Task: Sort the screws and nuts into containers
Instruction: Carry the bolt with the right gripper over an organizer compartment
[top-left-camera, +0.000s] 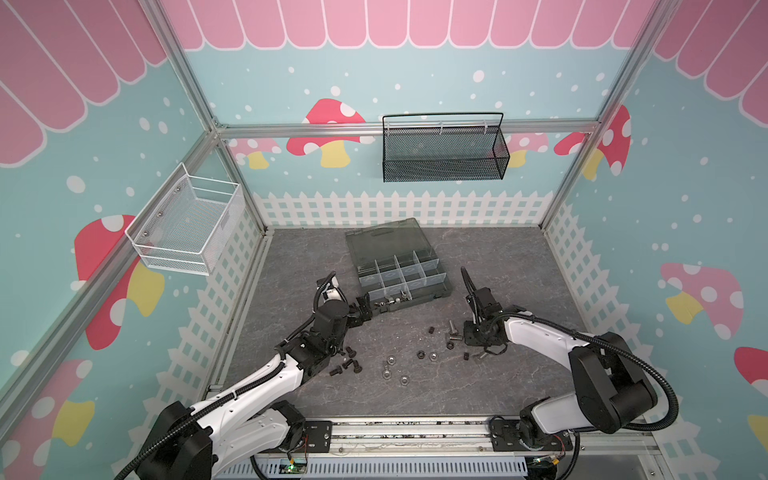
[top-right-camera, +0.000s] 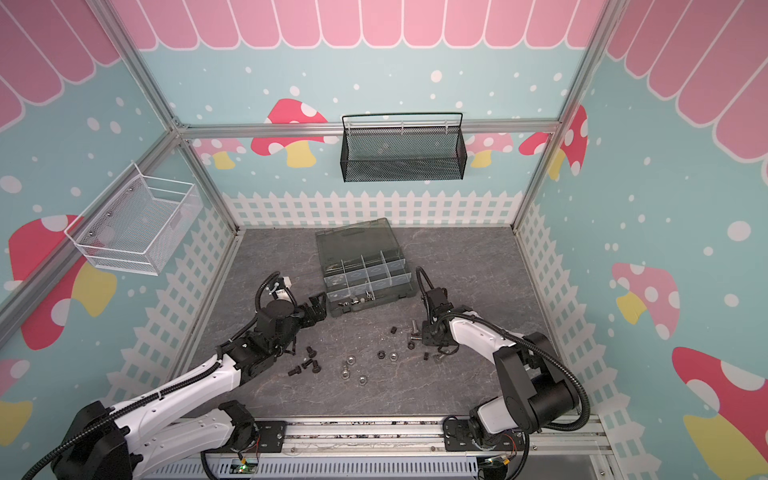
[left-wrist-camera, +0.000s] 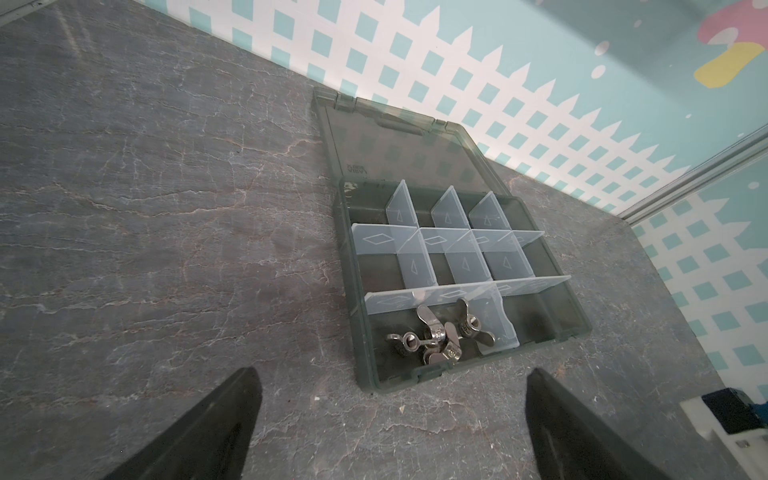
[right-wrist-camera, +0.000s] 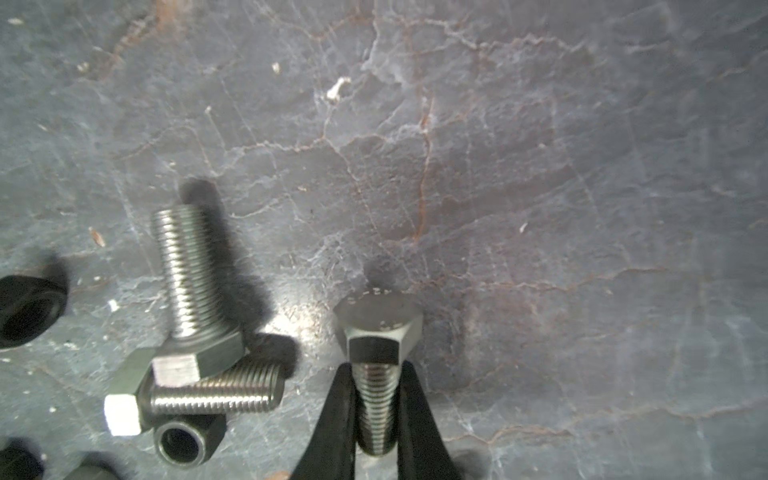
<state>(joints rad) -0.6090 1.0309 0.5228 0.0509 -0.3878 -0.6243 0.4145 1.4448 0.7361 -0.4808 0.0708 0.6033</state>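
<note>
A long silver hex-head screw (right-wrist-camera: 376, 399) is pinched by its threaded shank between the two black right fingers (right-wrist-camera: 332, 424) at the lower centre of the right wrist view. Its head points away from them, close over the grey stone-patterned bench (right-wrist-camera: 540, 166). Whether the head touches the bench cannot be told. At the lower left of that frame two more silver hex screws (right-wrist-camera: 191, 282) are seen crossed, one lying over the other. A black hex nut (right-wrist-camera: 185, 440) is pressed against them, and another black nut (right-wrist-camera: 29, 307) is cut off by the left edge.

In both top views the dark smoky-grey plastic organiser box (top-left-camera: 382, 241) is placed at the middle of the bench, its lid laid open behind it. A cluster of silver wing nuts (left-wrist-camera: 440, 336) is held in the wide compartment (left-wrist-camera: 386, 353) of its front row. The left fingers (left-wrist-camera: 216, 432) are spread wide over bare bench, just short of the box's front edge.

Short black screws (top-left-camera: 356, 365) and shiny silver hex nuts (top-left-camera: 390, 359) are scattered at the lower centre of a top view, between the arms. A black mesh basket (top-left-camera: 444, 166) is hung on the back wall and a white wire basket (top-left-camera: 187, 232) on the left wall.
</note>
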